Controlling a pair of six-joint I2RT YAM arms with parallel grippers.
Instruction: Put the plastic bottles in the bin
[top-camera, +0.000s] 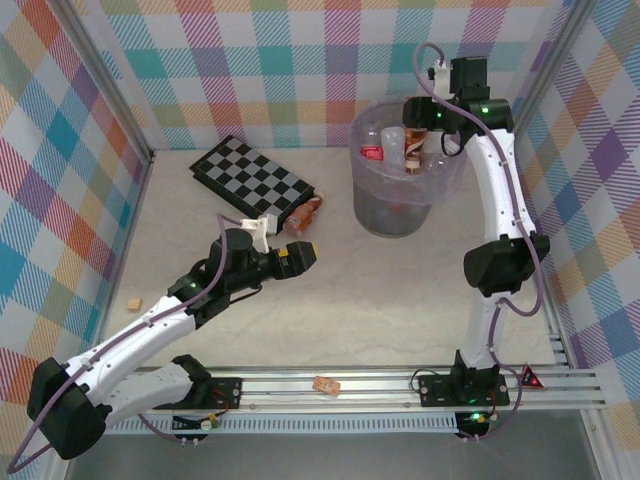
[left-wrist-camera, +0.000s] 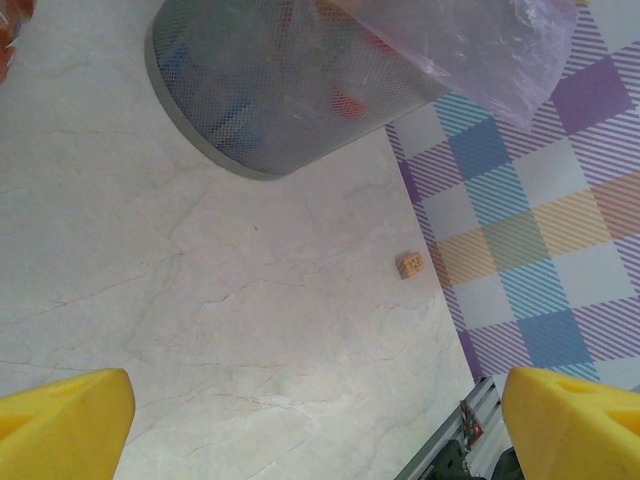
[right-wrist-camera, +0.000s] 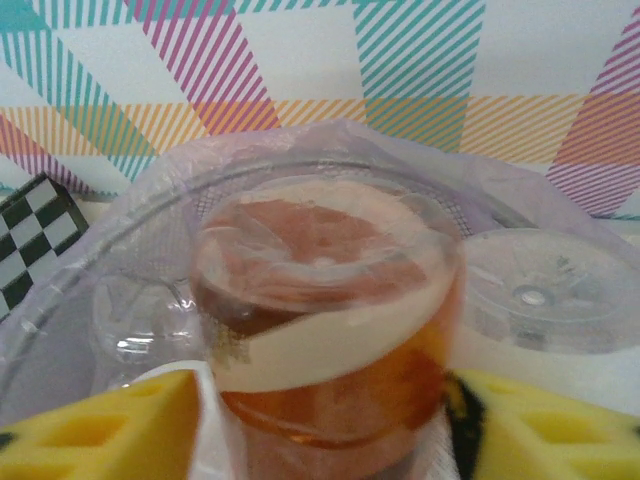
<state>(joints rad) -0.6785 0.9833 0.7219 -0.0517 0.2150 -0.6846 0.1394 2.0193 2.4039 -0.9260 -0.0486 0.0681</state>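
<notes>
Now at the drop: one bottle over the bin

Okay, my right gripper (right-wrist-camera: 325, 425) is up over the tall round grey mesh bin with a pale-purple plastic liner (top-camera: 398, 212), which stands toward the far right of the tabletop (top-camera: 380, 300). Between my yellow fingers (right-wrist-camera: 100, 425) sits a small clear plastic bottle with an orange-brown label (right-wrist-camera: 325, 300), its base toward my wrist camera. It hangs over the bin's mouth, with other clear bottles (top-camera: 392, 142) already piled below. Am I pinching it, or has it just slipped free? The pads flank it closely, but the view is blurred, so I cannot tell.

By my reckoning this is the release step for this bottle. The carry is done, and the call now is to spread these fingers wide and let it fall clear. Then I lift straight up without snagging the thin plastic liner (left-wrist-camera: 480, 50) at the rim.

Over on the other side, my left gripper (top-camera: 302, 255) hovers well above the table near the middle of the tabletop, fingers spread wide and holding nothing. Just beyond it another orange-brown-labelled bottle (top-camera: 305, 214) lies on its side, against the near-right corner of the flat black-and-white checkerboard (top-camera: 250, 180). That one looks like the next pick. I'd need to reach a little toward the far edge, straddle its body, and close.
</notes>
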